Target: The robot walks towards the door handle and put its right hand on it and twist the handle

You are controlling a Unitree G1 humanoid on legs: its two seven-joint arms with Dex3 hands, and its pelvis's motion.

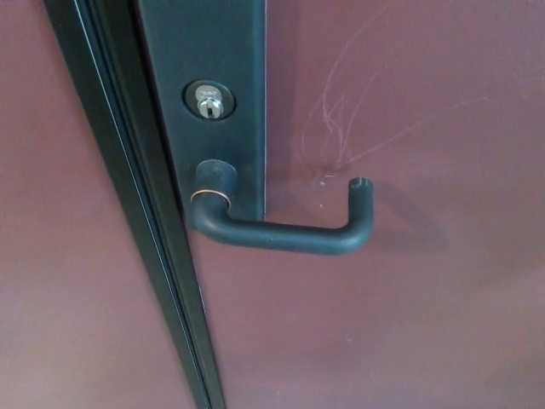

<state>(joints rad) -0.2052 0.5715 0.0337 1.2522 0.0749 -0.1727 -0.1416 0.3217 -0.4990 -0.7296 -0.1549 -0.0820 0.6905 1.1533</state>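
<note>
The door handle (pixel 281 223) sits on a tall plate (pixel 209 77) just right of the door edge strip (pixel 128 213), its lever running rightward. A keyhole (pixel 209 100) lies on the plate directly above the handle's hub, with scratches (pixel 341 128) on the door (pixel 426 298) farther right.

We see no fingers to reckon from. The door handle (pixel 281 234) stands clear of the maroon door (pixel 409 324), open above and below. Its upturned tip (pixel 362 192) and the dark plate (pixel 213 51) bound that room.
</note>
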